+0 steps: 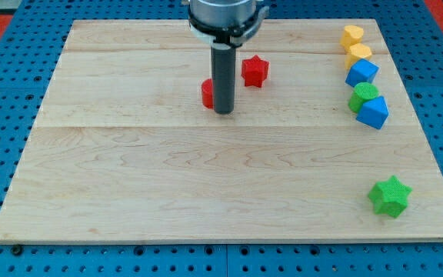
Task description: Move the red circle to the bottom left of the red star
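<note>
The red star [254, 71] lies on the wooden board near the view's top centre. The red circle [207, 93] sits just left of and below the star, mostly hidden behind my rod. My tip [223, 112] rests on the board right against the circle's right side, below and left of the star.
At the view's right edge stand two yellow blocks [353, 36] [359, 54], a blue block [361, 72], a green block [364, 95] and a blue block [373, 112], packed in a column. A green star [390, 195] lies at the lower right. The board [129, 192] lies on a blue pegboard.
</note>
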